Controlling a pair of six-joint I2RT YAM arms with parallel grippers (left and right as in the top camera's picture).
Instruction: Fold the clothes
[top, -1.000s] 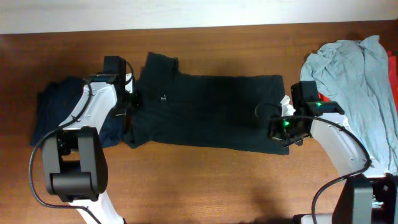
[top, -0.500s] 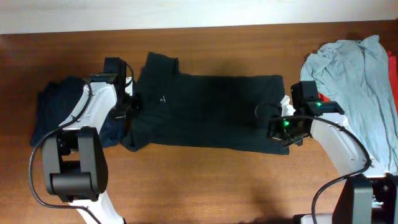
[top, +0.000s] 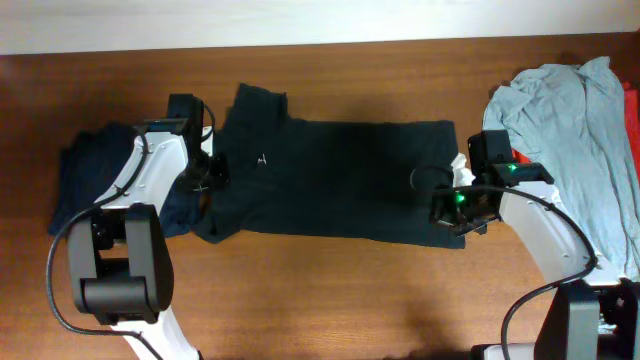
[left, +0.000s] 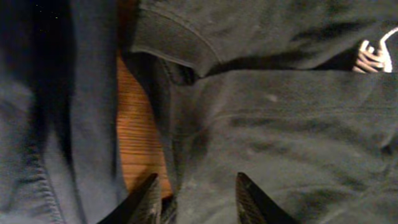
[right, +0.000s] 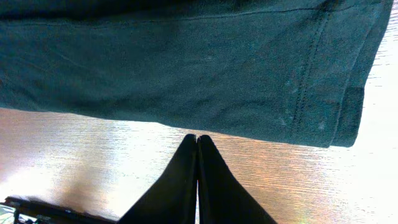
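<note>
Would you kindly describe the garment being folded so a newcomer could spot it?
In the middle of the brown wooden table one garment lies partly folded. It is the black short-sleeved cotton T-shirt, between the crumpled dark navy garment at the left and the light grey shirt at the right; only it bears a small white logo.

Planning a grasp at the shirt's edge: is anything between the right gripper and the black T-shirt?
Nothing visible. The shut right gripper points at the black T-shirt, with only a narrow strip of bare table between its tips and the shirt's near edge.
</note>
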